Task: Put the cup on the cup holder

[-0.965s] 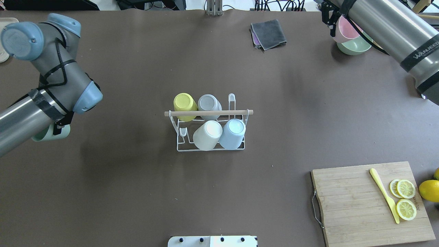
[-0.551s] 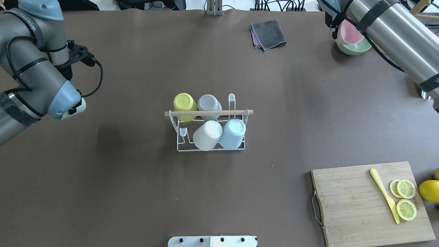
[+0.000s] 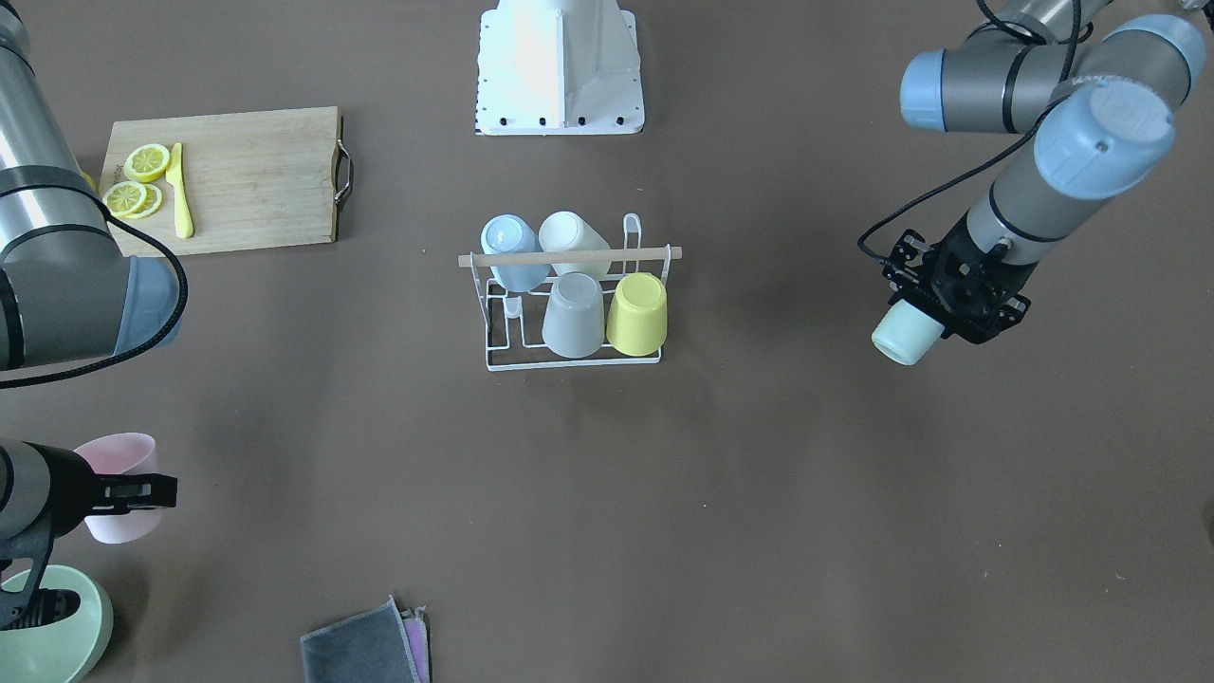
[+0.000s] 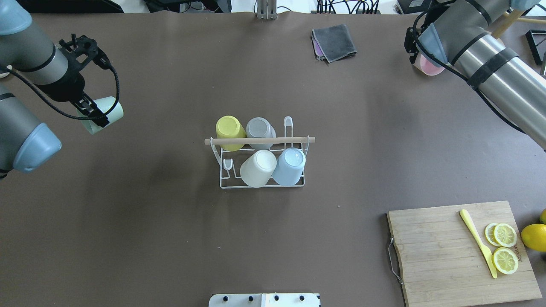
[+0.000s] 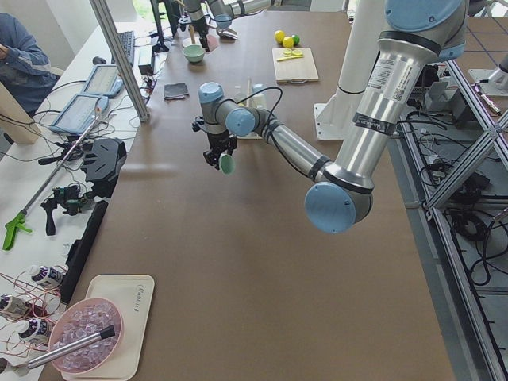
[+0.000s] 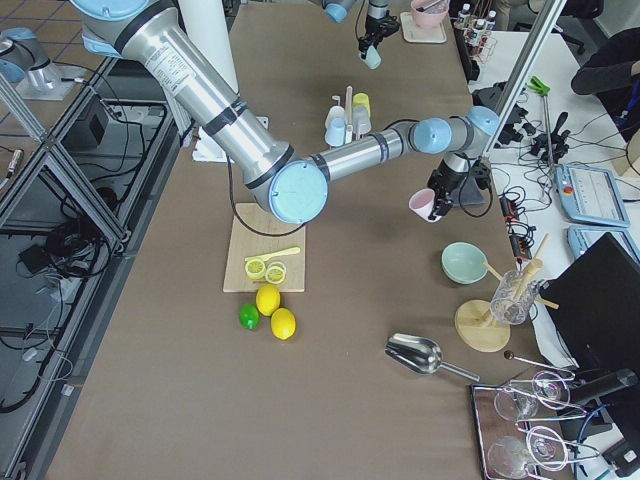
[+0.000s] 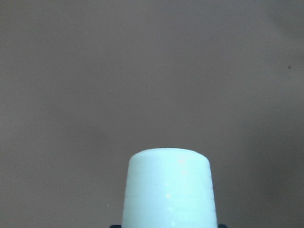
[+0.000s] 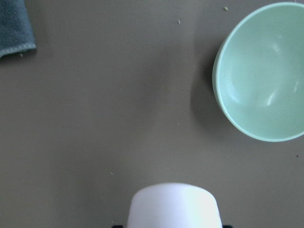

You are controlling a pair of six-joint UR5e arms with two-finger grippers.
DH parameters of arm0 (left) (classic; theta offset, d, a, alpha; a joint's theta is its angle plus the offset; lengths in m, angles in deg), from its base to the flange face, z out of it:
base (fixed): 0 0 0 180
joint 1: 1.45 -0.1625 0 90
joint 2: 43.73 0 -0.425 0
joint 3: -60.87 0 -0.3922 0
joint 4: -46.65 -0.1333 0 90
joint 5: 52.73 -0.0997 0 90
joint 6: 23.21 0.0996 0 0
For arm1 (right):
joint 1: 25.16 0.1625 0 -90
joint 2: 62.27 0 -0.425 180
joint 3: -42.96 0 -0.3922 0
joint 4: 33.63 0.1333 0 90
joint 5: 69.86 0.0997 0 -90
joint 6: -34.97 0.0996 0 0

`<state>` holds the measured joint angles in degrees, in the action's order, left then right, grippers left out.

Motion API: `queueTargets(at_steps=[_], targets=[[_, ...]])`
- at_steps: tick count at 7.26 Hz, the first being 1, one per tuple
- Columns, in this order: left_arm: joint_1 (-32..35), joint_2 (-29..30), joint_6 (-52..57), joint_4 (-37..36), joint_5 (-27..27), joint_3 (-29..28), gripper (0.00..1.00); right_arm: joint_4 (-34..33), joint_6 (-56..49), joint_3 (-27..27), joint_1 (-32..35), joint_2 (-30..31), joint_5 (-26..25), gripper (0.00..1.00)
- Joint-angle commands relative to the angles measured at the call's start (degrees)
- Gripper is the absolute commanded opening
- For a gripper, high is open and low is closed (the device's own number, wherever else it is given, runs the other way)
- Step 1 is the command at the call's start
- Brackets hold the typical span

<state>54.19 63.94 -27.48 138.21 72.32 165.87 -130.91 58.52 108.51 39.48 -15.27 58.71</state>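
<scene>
At the left we see the left gripper [image 4: 93,114] clamped on the mouth end of the mint cup [image 4: 108,111], which hangs above the table [image 4: 170,234]. The cup's long axis is slanted. Its closed base points away from the fingers, down toward the brown surface and a little toward the table's middle.

Well apart to the right stands the cup holder [image 4: 262,186]. Four cups sit upside down on its prongs: yellow cup [image 4: 229,126] and grey cup [image 4: 259,126] in the far row, white cup [image 4: 258,167] and blue cup [image 4: 290,165] in the near row. We find one bare prong [image 4: 228,165] just left of the white cup and another bare prong [image 4: 288,123] just right of the grey cup. The wooden rod [image 4: 260,140] runs across the top, between the rows.

Further right lies a folded grey cloth [image 4: 335,41] at the far edge. Beyond it the right gripper [image 3: 131,493] grasps the pink cup [image 3: 114,524] above the table, near a mint bowl [image 8: 256,76]. We cannot tell which way this cup opens.

At the near right, a cutting board [image 4: 439,256] carries a yellow knife [image 4: 477,243] and lemon slices [image 4: 504,234], with a whole lemon [image 4: 534,236] beside it.
</scene>
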Motion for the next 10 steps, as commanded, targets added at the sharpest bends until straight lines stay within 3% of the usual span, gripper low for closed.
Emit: queueTargets(at_steps=[1,2,6,8,10], targets=[[-0.10,-7.88,-9.57,21.81,-2.78,5.90,0.36,9.96,6.56,0.20,0.04,2.21,3.07,0.00],[-0.53,-8.35,-13.27,33.48,-7.41,5.31,0.30,14.01,9.20,0.11,0.31,3.18,5.26,0.00],[-6.05,-13.80,-17.34,63.50,-30.07,5.31,0.27,28.35,9.40,-0.51,4.26,6.96,16.69,0.00],[-10.35,-13.63,-20.74,71.26,-38.96,5.48,0.22,35.37,9.23,-1.55,4.18,8.02,17.84,0.00],[-20.17,-13.02,-22.80,76.99,-50.13,5.13,0.21,39.61,6.61,-2.79,4.09,8.28,22.31,0.00]])
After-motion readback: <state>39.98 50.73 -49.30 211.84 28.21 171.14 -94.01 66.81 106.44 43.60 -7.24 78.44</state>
